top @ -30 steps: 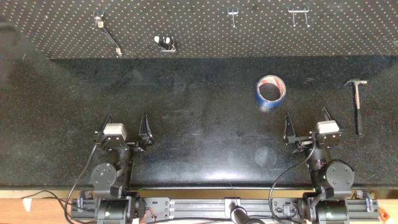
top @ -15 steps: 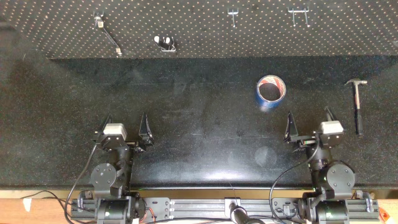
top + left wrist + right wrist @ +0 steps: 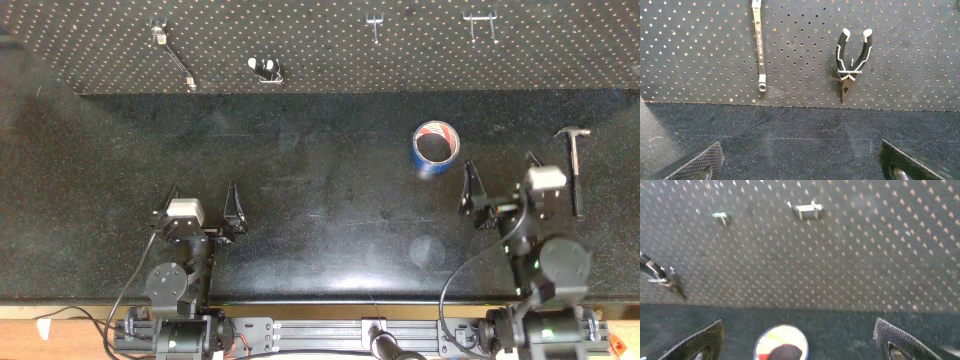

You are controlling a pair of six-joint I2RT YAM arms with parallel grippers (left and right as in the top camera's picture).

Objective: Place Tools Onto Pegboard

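Observation:
A blue tape roll [image 3: 436,147] lies on the black table, and a hammer [image 3: 574,170] lies at the far right. On the pegboard [image 3: 320,40] hang a wrench [image 3: 175,58] and black-and-white pliers [image 3: 265,69]; the left wrist view has the same wrench [image 3: 759,45] and pliers [image 3: 851,62]. My left gripper [image 3: 203,205] stands open near the table's front left, holding nothing. My right gripper [image 3: 498,178] is open, just in front and right of the tape roll [image 3: 781,342], with the hammer close on its right.
Two empty metal hooks [image 3: 374,22] [image 3: 480,22] sit on the pegboard's upper right, seen as hooks [image 3: 808,211] [image 3: 721,217] in the right wrist view. The table's middle and left are bare black mat.
My right arm has moved forward toward the pegboard and slightly right, bringing its gripper closer to the tape roll and hammer. The left arm has stayed still.

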